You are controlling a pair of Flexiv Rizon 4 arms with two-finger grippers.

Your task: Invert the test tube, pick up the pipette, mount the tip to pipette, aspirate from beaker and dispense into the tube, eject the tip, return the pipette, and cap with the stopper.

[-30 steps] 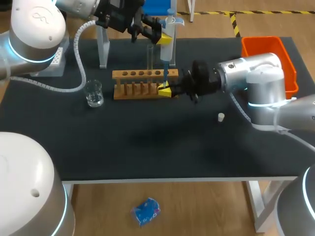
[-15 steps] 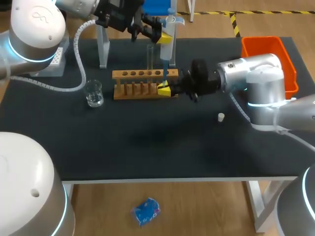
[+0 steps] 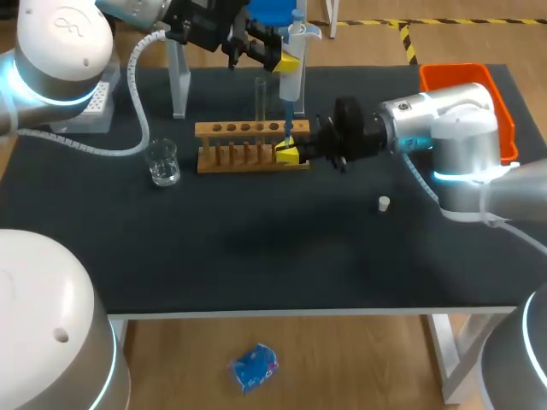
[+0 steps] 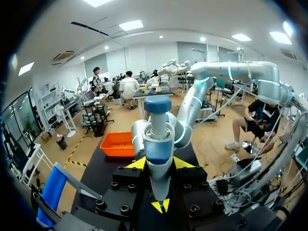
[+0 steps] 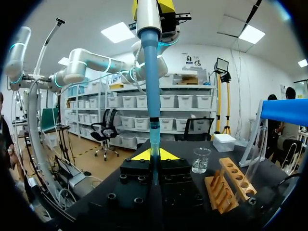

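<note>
My left gripper (image 3: 278, 58) is shut on the white and blue pipette (image 3: 291, 77) and holds it upright above the right end of the wooden rack (image 3: 248, 145). In the left wrist view the pipette (image 4: 158, 154) stands between the yellow fingers (image 4: 137, 163). Its blue shaft (image 5: 150, 72) reaches down into the mouth of a small blue pipette tip. My right gripper (image 5: 154, 156) is shut on that tip, at the rack's right end (image 3: 286, 155). A glass beaker (image 3: 162, 162) sits left of the rack. The white stopper (image 3: 385, 203) lies on the mat to the right.
A clear test tube (image 3: 261, 98) stands upright in the rack. A white stand (image 3: 179, 81) and a tip box (image 3: 98, 107) are at the back left. An orange bin (image 3: 466, 94) sits at the back right corner.
The right arm's forearm has shifted slightly. The pipette has risen a touch, and both grips are unchanged.
</note>
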